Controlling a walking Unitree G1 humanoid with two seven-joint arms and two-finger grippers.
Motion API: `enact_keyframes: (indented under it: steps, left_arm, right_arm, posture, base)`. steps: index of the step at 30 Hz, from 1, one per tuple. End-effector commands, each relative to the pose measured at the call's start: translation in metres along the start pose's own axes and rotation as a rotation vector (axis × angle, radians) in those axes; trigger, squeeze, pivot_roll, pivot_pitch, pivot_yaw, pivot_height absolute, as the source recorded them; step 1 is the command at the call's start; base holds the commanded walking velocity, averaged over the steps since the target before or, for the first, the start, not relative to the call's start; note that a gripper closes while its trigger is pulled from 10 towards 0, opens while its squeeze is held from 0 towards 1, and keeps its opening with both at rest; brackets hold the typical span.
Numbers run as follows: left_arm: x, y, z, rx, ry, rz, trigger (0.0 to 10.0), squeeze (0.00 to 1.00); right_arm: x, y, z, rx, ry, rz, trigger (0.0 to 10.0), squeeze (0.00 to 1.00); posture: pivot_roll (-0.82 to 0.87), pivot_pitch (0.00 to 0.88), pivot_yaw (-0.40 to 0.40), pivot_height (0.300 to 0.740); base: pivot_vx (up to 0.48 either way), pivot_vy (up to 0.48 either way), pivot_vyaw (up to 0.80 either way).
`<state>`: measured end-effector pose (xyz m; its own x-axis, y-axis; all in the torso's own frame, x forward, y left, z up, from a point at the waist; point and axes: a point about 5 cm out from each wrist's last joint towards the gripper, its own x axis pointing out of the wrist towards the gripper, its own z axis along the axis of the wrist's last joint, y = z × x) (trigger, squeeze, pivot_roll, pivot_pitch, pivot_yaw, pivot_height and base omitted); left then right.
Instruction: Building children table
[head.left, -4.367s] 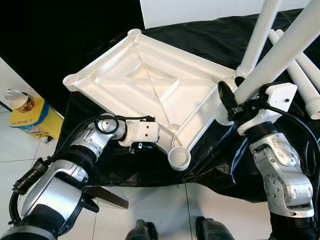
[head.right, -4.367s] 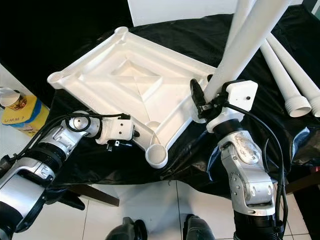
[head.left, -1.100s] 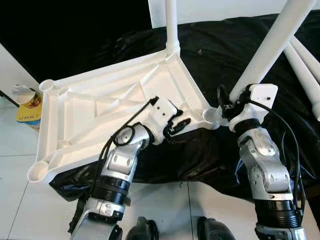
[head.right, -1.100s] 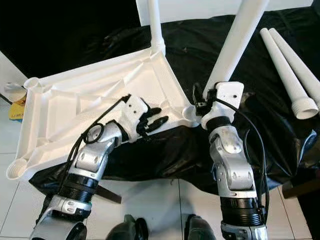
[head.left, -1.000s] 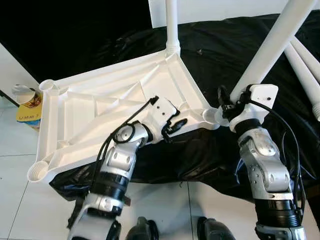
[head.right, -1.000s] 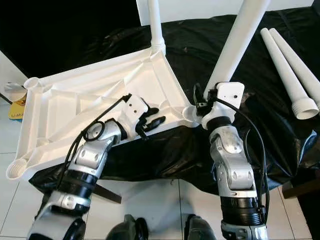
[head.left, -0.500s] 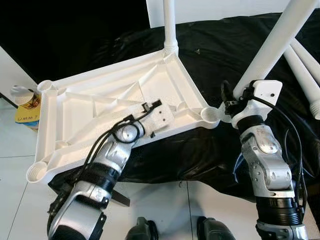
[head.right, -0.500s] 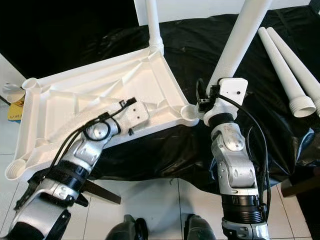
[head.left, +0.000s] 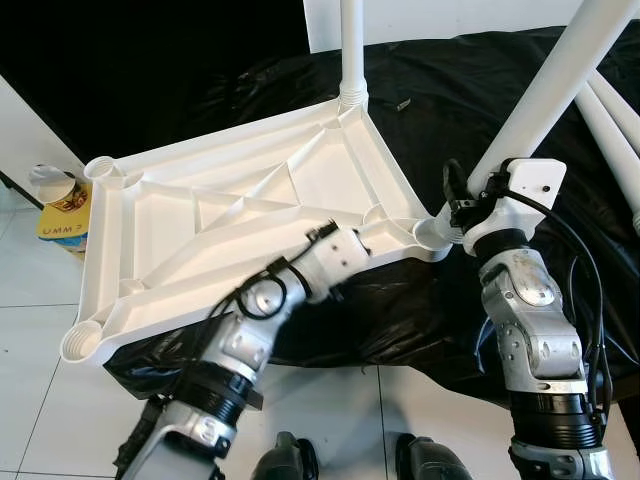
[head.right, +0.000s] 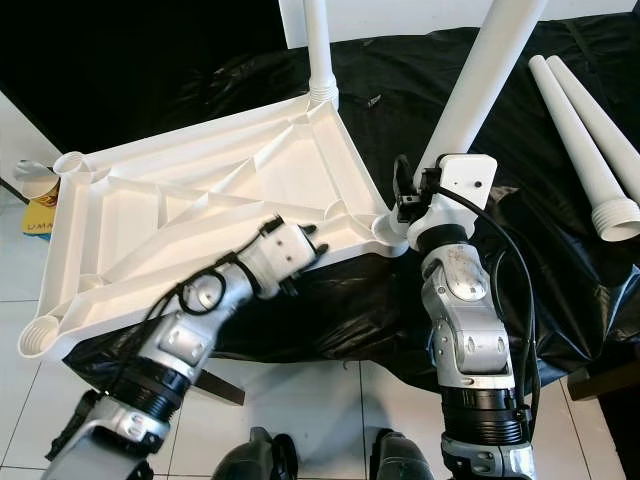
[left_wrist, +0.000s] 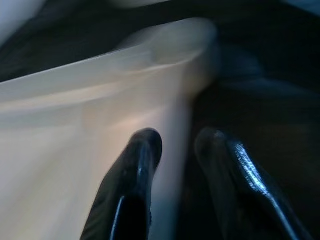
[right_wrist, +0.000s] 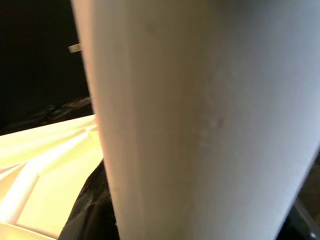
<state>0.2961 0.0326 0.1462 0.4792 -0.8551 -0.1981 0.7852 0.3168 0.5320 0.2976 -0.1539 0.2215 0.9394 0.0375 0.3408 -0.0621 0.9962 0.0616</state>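
While you look down from the head camera, you see the white table top (head.left: 230, 220) lying upside down on a black sheet (head.left: 480, 110), its ribbed underside facing up and its near-left part hanging out over the white tiled floor (head.left: 40, 400). One white leg (head.left: 351, 50) already stands upright in the far corner socket. Your right gripper (head.left: 462, 200) is closed around a second leg (head.left: 545, 95), gripping it near its lower end; that leg leans up and away to the right, with its foot right at the empty round socket (head.left: 432, 233) on the table top's right corner, though you cannot tell whether it has entered the socket. Your left gripper (left_wrist: 177, 145) is moving at the near edge of the table top, just left of that same corner; in the left wrist view its two black fingers (left_wrist: 132, 175) are slightly parted, one passing over the white rim and the other over the black sheet, and they are not pinching the edge. Two more legs (head.right: 590, 150) lie side by side on the sheet at the far right. A yellow box (head.left: 65, 220) with a small jar on it stands on the floor off the table top's left corner.
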Motion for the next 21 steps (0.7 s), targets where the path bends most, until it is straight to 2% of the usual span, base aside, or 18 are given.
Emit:
enact_keyframes:
  steps: [1,6,8,11,12,14,15,16,17,18,20,21]
  left_arm:
    - [-0.004,-0.018,0.001,-0.025,-0.020,-0.178,10.0,0.00]
    - [-0.007,-0.030,0.004,-0.065,-0.052,-0.255,10.0,0.00]
    - [-0.012,-0.040,0.008,-0.108,-0.074,-0.316,10.0,0.00]
    - [-0.014,-0.042,0.009,-0.116,-0.079,-0.326,10.0,0.00]
    - [-0.015,-0.034,0.013,-0.140,-0.091,-0.284,10.0,0.00]
    - [-0.015,-0.005,0.016,-0.192,-0.096,-0.145,10.0,0.00]
    - [-0.015,-0.005,0.016,-0.192,-0.096,-0.145,10.0,0.00]
    - [-0.015,0.008,0.016,-0.193,-0.095,-0.080,10.0,0.00]
    - [-0.015,0.008,0.016,-0.193,-0.095,-0.080,10.0,0.00]
    - [-0.016,0.020,0.013,-0.206,-0.078,-0.026,10.0,0.00]
    - [-0.017,0.033,0.008,-0.237,-0.062,0.045,10.0,0.00]
    - [-0.017,0.033,0.008,-0.237,-0.062,0.045,10.0,0.00]
  right_arm:
    - [0.001,0.003,0.002,-0.004,-0.020,0.003,10.0,0.00]
    - [0.002,0.003,0.002,0.003,-0.019,-0.001,10.0,0.00]
    - [0.003,0.003,0.000,0.021,-0.013,-0.009,10.0,0.00]
    - [0.003,0.003,-0.001,0.029,-0.010,-0.010,10.0,0.00]
    - [0.003,0.003,-0.001,0.031,-0.012,-0.013,10.0,0.00]
    - [0.004,0.003,-0.002,0.029,-0.012,-0.016,10.0,0.00]
    - [0.004,0.003,-0.002,0.029,-0.012,-0.016,10.0,0.00]
    - [0.005,0.003,-0.003,0.023,-0.013,-0.015,10.0,0.00]
    - [0.005,0.003,-0.003,0.023,-0.013,-0.015,10.0,0.00]
    - [0.005,0.003,-0.004,0.019,-0.013,-0.009,10.0,0.00]
    - [0.005,0.004,-0.005,0.017,-0.014,-0.001,10.0,0.00]
    - [0.005,0.004,-0.005,0.017,-0.014,-0.001,10.0,0.00]
  posture:
    - [-0.02,0.145,0.091,0.740]
    - [-0.02,0.137,0.094,0.740]
    - [-0.02,0.127,0.096,0.740]
    - [-0.02,0.127,0.096,0.740]
    - [-0.01,0.123,0.096,0.740]
    - [-0.01,0.114,0.091,0.740]
    - [-0.01,0.114,0.091,0.740]
    - [0.00,0.111,0.090,0.740]
    - [0.00,0.111,0.090,0.740]
    - [0.00,0.107,0.089,0.740]
    - [-0.01,0.102,0.090,0.740]
    - [-0.01,0.102,0.090,0.740]
  base:
    - [0.000,0.000,0.00]
    - [0.000,0.000,0.00]
    - [0.000,0.000,0.00]
    - [0.000,0.000,0.00]
    - [0.000,0.000,0.00]
    - [0.000,0.000,0.00]
    - [0.000,0.000,0.00]
    - [0.000,0.000,0.00]
    - [0.000,0.000,0.00]
    - [0.000,0.000,0.00]
    - [0.000,0.000,0.00]
    - [0.000,0.000,0.00]
